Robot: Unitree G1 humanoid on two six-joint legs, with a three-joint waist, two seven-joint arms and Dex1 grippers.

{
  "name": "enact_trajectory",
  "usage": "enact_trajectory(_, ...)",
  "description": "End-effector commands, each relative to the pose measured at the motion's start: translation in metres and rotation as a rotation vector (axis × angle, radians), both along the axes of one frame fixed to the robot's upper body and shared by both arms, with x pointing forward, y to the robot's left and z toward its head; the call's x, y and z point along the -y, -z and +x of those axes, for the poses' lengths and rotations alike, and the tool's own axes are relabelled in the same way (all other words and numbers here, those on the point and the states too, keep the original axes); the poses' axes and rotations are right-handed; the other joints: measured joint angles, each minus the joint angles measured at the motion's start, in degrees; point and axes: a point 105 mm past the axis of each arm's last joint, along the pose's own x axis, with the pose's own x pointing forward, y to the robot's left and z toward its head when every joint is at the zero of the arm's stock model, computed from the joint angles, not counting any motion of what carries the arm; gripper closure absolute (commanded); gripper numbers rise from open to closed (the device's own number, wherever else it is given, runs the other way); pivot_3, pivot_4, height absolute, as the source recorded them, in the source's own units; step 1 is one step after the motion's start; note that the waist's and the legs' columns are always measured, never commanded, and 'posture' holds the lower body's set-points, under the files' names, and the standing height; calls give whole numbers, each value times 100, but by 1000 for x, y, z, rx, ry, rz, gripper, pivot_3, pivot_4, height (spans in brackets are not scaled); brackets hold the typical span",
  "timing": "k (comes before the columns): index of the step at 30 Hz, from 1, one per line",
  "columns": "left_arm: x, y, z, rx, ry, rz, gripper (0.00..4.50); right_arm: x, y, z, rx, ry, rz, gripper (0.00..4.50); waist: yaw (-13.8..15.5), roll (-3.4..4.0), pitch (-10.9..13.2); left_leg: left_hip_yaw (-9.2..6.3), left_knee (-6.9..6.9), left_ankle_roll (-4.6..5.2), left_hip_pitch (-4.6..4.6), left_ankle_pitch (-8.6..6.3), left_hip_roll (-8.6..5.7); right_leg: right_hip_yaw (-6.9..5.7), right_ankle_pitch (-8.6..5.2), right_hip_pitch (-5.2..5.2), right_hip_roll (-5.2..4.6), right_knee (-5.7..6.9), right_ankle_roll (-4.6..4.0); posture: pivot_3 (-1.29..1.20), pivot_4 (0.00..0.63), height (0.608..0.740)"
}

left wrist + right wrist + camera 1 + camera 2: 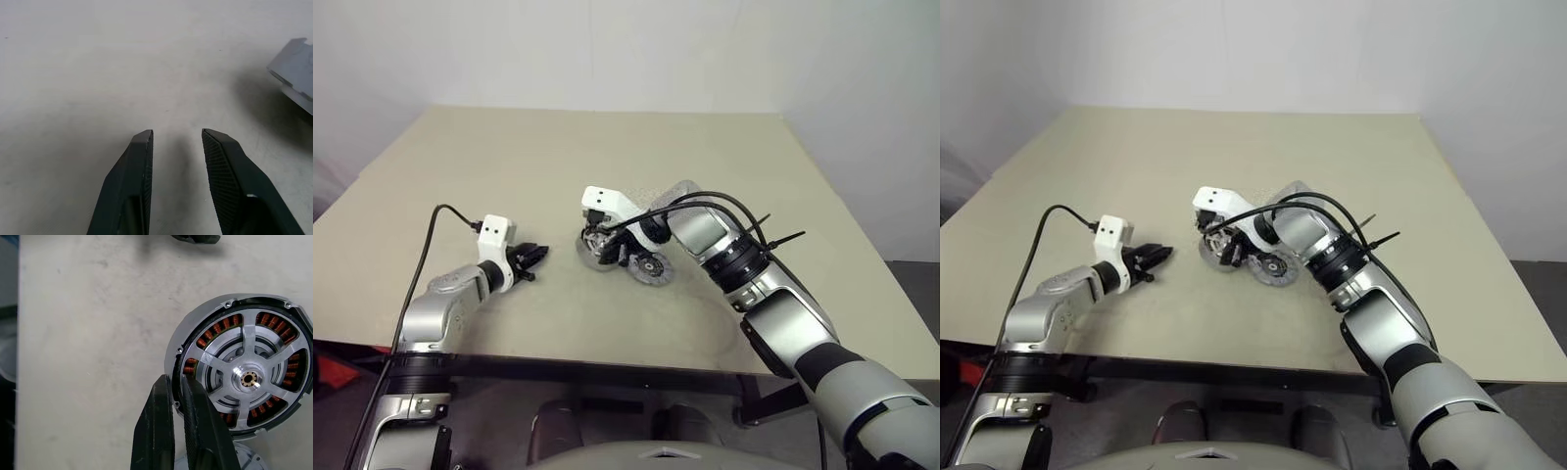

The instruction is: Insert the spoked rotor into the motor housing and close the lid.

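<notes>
No lettering, label, brand mark, number or sign can be read on anything in these views.

Just beyond the black, closed fingers of the right pincer, the motor housing shows a silver-grey rim and a ring of copper-orange windings, with the spoked rotor in it: shiny silver spokes, a black outer rim and a silver hub with a brassy centre. Beside that pincer's base, the lid is silver-grey with a black ring around its pale hub. The left pincer has black fingers with finely ribbed inner faces, parted over a pale beige desk.
</notes>
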Motion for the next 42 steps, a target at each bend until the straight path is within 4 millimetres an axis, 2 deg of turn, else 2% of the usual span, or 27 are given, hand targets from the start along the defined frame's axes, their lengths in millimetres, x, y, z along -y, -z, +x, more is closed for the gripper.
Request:
enact_trajectory(1, -6, -14, 2, 56, -10, 13, 2812, -11, -17, -1, 82, -45, 39, 4470, -7, 0, 0, 0, -1, -1, 0, 0, 2, 0, 0, 0, 1, 1, 0, 0, 0, 740)
enact_trajectory(5, -6, -15, 3, 59, -11, 18, 2812, -13, 3, 5, 104, -12, 15, 4470, -12, 0, 0, 0, -5, -4, 1, 2, 3, 0, 0, 0, 2, 3, 1, 0, 0, 740)
enact_trajectory(12, -7, -16, 3, 61, -10, 24, 2812, -16, 19, 3, 127, -73, -13, 4470, -9, 0, 0, 0, -4, -21, 12, 12, 2, 0, 0, 4, 1, 6, 1, 0, 0, 740)
enact_trajectory(13, -8, -16, 3, 61, -10, 24, 2812, -15, 18, 3, 135, -83, -14, 3812, -11, 0, 0, 0, -4, -21, 13, 12, 2, 0, 0, 6, 1, 6, 1, 0, 0, 740)
enact_trajectory(20, -9, -15, 2, 57, -13, 24, 2812, -15, -6, -8, 156, -192, 61, 1583, -12, 0, 0, 0, -4, -22, 9, 13, 2, 0, 0, 7, 2, 7, 1, 0, 0, 740)
enact_trajectory(25, -6, -15, 3, 53, -9, 14, 2812, -14, -38, -9, 206, -233, 158, 1583, -11, 0, 0, 0, -7, -21, 4, 12, 3, 0, 0, 7, 3, 7, 1, 0, 0, 740)
enact_trajectory(29, -4, -13, 3, 49, -2, 8, 2812, -4, -52, 10, 275, -117, 207, 1583, -11, -1, 0, 0, -5, -21, 5, 12, 3, 1, 0, 8, 3, 7, 1, 0, 0, 740)
enact_trajectory(31, -3, -13, 3, 48, 2, 5, 2812, 6, -52, 24, 319, -43, 207, 1583, -8, -2, -1, 0, -5, -22, 6, 13, 3, 1, 0, 10, 3, 8, 1, 0, 0, 740)
enact_trajectory(35, -1, -14, 4, 48, 15, 4, 2812, 48, -41, 60, 419, 189, 169, 1583, 1, -2, -1, 0, -3, -24, 6, 14, 0, 1, 0, 11, 1, 7, 1, 0, 0, 740)
enact_trajectory(36, 0, -14, 4, 47, 19, 6, 2812, 61, -35, 65, 441, 226, 149, 1985, 9, -3, -1, 0, -2, -24, 6, 14, -1, 1, 0, 11, 0, 6, 1, 0, 0, 740)
enact_trajectory(38, 0, -14, 5, 44, 27, 8, 2812, 82, -22, 66, 453, 265, 110, 2456, 17, -3, -2, 0, -2, -24, 4, 14, -3, 1, 0, 11, -1, 4, 1, 0, 0, 740)
enact_trajectory(42, 2, -13, 7, 38, 41, 13, 2812, 115, -2, 56, 477, 281, 33, 3792, 2, -1, -1, 0, -4, -22, -12, 12, -5, 1, 0, 9, -1, -3, 2, 0, 0, 740)
